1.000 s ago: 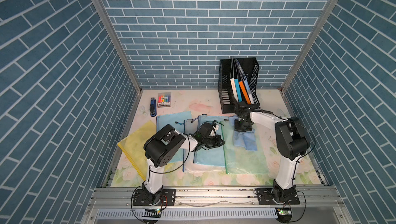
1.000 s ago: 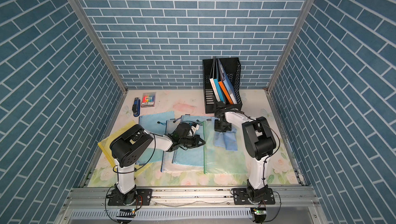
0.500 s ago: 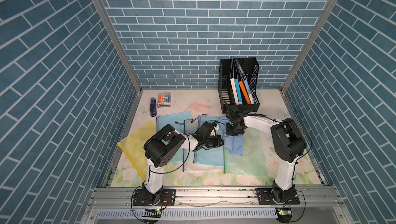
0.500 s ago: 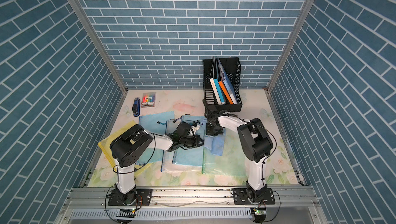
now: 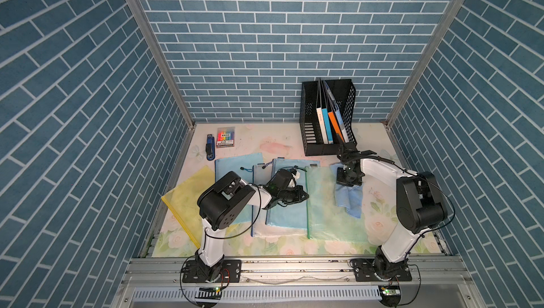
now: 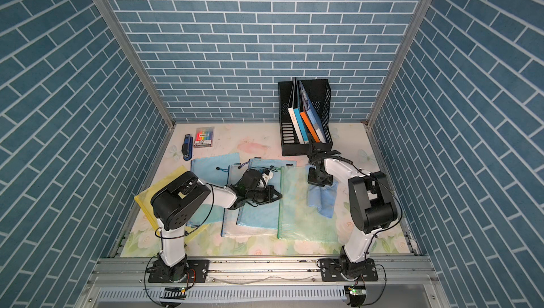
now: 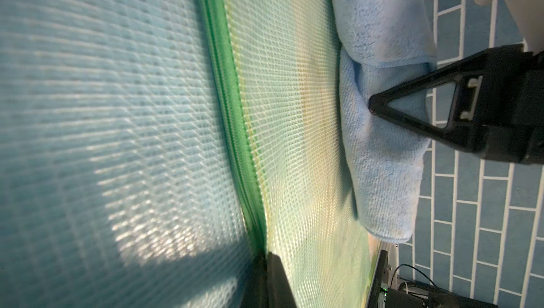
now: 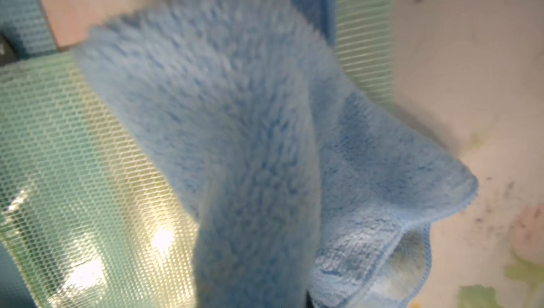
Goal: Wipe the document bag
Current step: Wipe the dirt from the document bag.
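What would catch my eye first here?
The right pincer is shut on a fluffy blue cloth lying on the green mesh bag, towards its right side. The left pincer sits shut at that bag's left edge. A black file rack stands by the back wall.

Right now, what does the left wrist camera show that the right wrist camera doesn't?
Only the left wrist view: the zipper edge of the green mesh bag, the brick wall, and the right tool pinching the blue cloth. Only the right wrist view: the flowered table with dark specks, and a corner of the bag. Both: the cloth draped partly over the green mesh.
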Robot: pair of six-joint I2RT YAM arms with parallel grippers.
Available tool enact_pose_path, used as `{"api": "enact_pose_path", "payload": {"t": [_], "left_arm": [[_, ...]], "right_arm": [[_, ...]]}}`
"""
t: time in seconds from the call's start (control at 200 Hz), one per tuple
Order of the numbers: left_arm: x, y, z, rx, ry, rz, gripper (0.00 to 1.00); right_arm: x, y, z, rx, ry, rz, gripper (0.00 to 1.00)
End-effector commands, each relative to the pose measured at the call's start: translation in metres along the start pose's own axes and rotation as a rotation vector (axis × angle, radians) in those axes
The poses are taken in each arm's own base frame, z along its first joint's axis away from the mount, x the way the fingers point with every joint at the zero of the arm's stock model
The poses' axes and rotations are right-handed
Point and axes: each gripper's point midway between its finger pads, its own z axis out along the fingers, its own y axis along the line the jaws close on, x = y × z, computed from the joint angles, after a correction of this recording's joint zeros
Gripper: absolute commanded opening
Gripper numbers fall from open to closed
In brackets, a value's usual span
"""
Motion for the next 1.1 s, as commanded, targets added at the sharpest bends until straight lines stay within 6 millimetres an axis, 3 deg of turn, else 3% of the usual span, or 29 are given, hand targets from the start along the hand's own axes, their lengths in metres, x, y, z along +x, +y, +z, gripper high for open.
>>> {"api": "enact_pose_path", "payload": {"t": [0.0, 0.105, 0.18, 0.32, 0.415, 0.535, 0.815, 0.905, 1.0, 1.095], "left_arm": [[-0.002, 0.003, -0.001, -0.014, -0.016, -0.001, 0.00], [-0.001, 0.004, -0.002, -0.016, -0.014, -0.002, 0.00], [0.000, 0.005, -0.003, -0.018, -0.016, -0.004, 0.00], [-0.002, 0.005, -0.004, -0.016, -0.035, -0.019, 0.00], [-0.002, 0.005, -0.005, -0.012, -0.041, -0.025, 0.00], [-0.001, 0.006, -0.007, -0.009, -0.051, -0.031, 0.00], [-0.002, 0.006, -0.010, -0.012, -0.067, -0.033, 0.00], [-0.002, 0.007, -0.010, -0.014, -0.067, -0.035, 0.00], [-0.003, 0.006, -0.010, -0.011, -0.070, -0.035, 0.00], [-0.004, 0.005, -0.010, -0.008, -0.076, -0.038, 0.00]], "right_arm": [[0.019, 0.050, 0.014, -0.057, 0.054, -0.065, 0.00], [0.032, 0.106, 0.017, -0.145, 0.065, -0.126, 0.00], [0.038, 0.134, 0.015, -0.172, 0.055, -0.159, 0.00], [0.048, 0.154, 0.018, -0.220, 0.084, -0.161, 0.00], [0.050, 0.145, 0.027, -0.182, 0.098, -0.150, 0.00], [0.046, 0.117, 0.034, -0.143, 0.102, -0.100, 0.00], [0.017, -0.002, 0.022, -0.015, 0.050, 0.032, 0.00], [0.008, -0.032, 0.019, 0.029, 0.053, 0.064, 0.00], [0.006, -0.043, 0.017, 0.038, 0.055, 0.090, 0.00], [0.011, -0.027, 0.019, -0.035, 0.063, 0.122, 0.00]]}}
